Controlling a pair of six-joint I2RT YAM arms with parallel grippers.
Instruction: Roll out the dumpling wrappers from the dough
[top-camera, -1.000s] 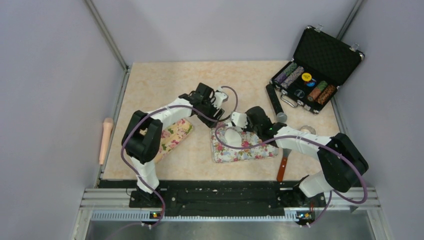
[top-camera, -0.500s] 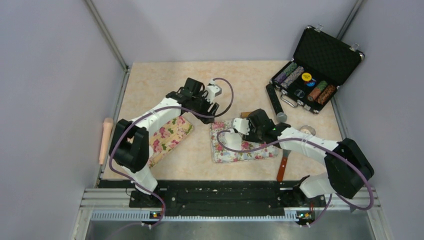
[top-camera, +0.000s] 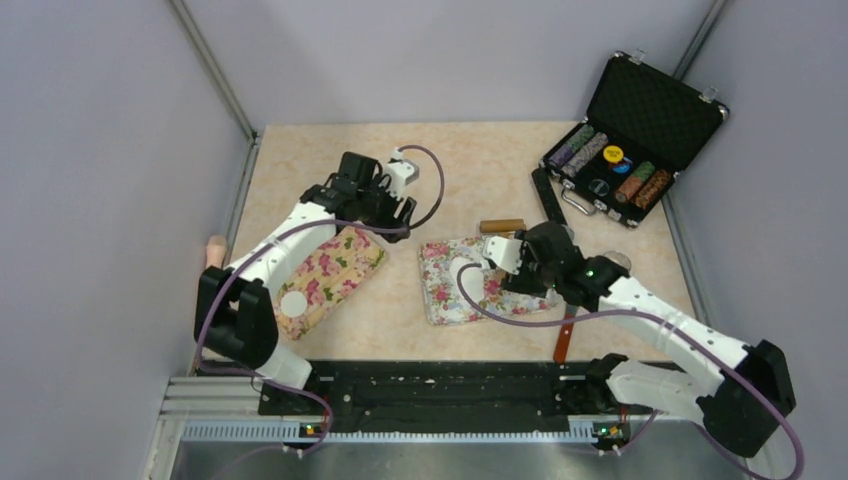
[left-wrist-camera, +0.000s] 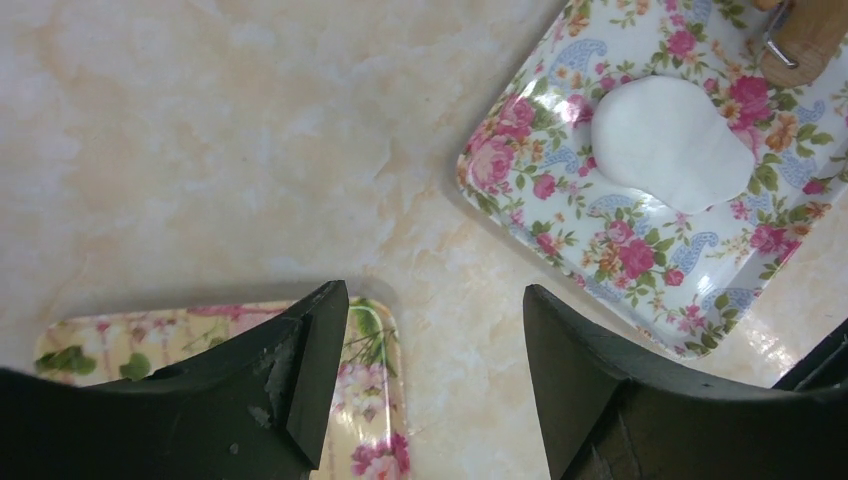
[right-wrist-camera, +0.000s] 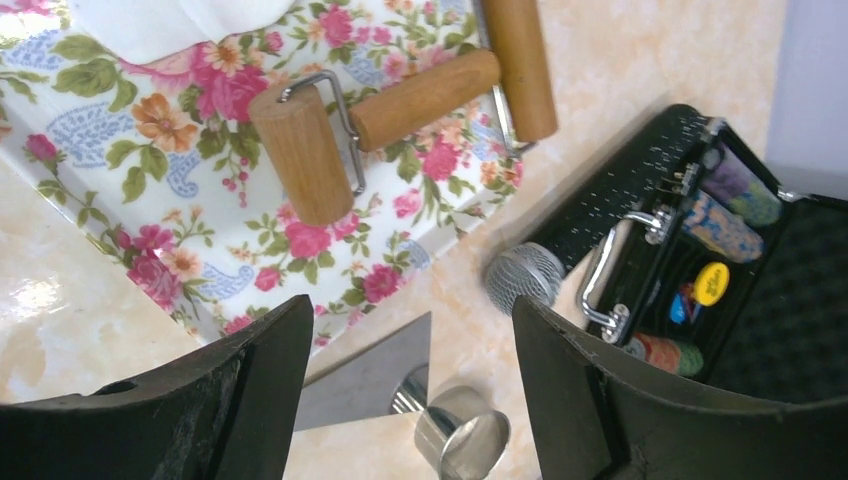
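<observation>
Tabletop (top-camera: 400, 150) is holding a flowered tray (top-camera: 350, 260) by its left edge; round wrapper (top-camera: 293, 303) is lying on it, well apart from both jaw pairs. Left gripper (left-wrist-camera: 432, 300) and right gripper (right-wrist-camera: 410, 310) are hanging spread, gripping nothing.

Beige marbled surface (top-camera: 470, 160) carries 2 floral trays, left tray (top-camera: 345, 262) and centre tray (top-camera: 445, 300), an open black chip case (top-camera: 640, 120), a wooden-handled scraper (top-camera: 565, 340) and a metal ring cutter (top-camera: 616, 260).

top: overhead, whole table (top-camera: 480, 160) | wrists: close, downward | shared: floral tray (top-camera: 440, 300) (left-wrist-camera: 520, 205) (right-wrist-camera: 150, 200)
</observation>
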